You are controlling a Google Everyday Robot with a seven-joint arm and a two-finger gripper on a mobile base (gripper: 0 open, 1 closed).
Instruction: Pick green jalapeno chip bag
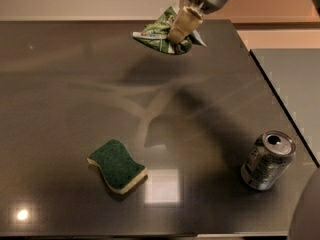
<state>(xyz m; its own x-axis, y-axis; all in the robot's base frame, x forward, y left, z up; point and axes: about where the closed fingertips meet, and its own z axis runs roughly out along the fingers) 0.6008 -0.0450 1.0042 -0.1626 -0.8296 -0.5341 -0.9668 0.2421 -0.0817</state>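
The green jalapeno chip bag (159, 35) is a crumpled light-green bag with white edges. It hangs in the air above the far part of the dark table (70, 94), clear of the surface. My gripper (179, 31) comes down from the top of the view and is shut on the bag's middle. A tan finger (181, 24) covers part of the bag. The bag's shadow falls on the table below it.
A dark-green wavy sponge (117, 165) with a pale underside lies at the front left of centre. A dented silver can (267, 160) stands at the front right, near the table's right edge. A grey surface (295, 79) lies beyond that edge.
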